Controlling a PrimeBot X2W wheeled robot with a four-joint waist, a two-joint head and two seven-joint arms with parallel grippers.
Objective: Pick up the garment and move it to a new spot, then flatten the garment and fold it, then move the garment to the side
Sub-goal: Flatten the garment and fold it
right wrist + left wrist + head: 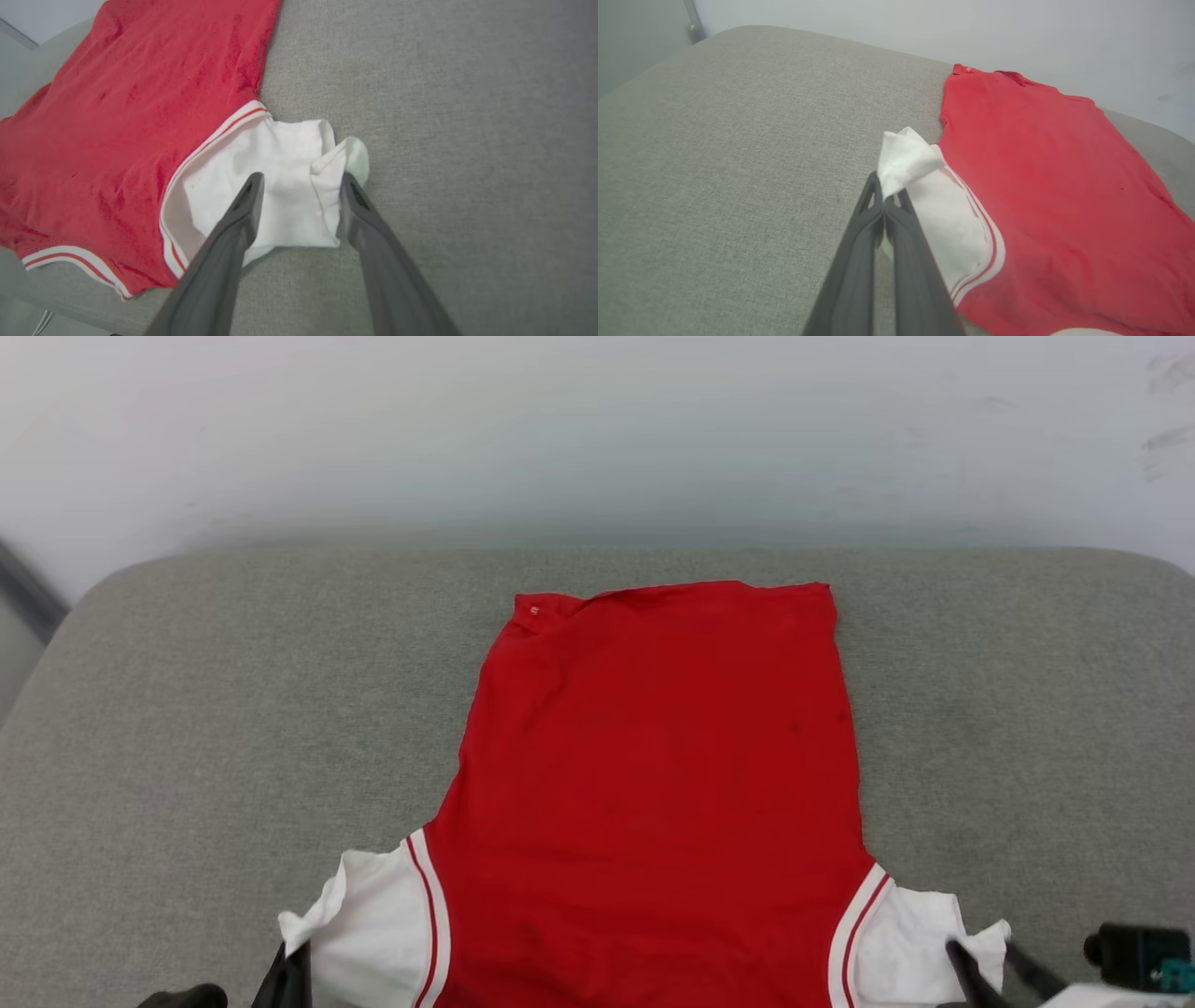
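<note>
Garment [653,756] is laid out on the grey padded surface [187,709], roughly centred, plain red side up, no lettering showing from here. Hem end points at the wall [597,429], shoulders toward the robot. The body is mostly flat with light ripples only. Both white sleeves are bunched.

Left end effector [883,196]: fully closed, pinching the tip of the left sleeve [906,154]. Cloth puffs out just past the fingertips and looks raised a little off the surface.

Right end effector [301,179]: jaws well apart, gripping nothing. It straddles the right sleeve [280,205], one finger over the sleeve, the other touching a raised fold at the cuff edge.

Handling, my read:
- Thin knit, light, fully limp, no stiffness to push against.
- It will drape and drag rather than slide as a sheet, and the padded cover looks grippy enough to snag it.
- A one-sided pull will likely skew the whole thing.
- Best holds are the doubled edges: cuff, striped trim [210,140] seam, shoulder or hem corners.
- Pinch deep enough to catch both layers, since a shallow bite on a cuff tip may slip.

Looks like the flatten stage: sleeves need spreading before any fold.
</note>
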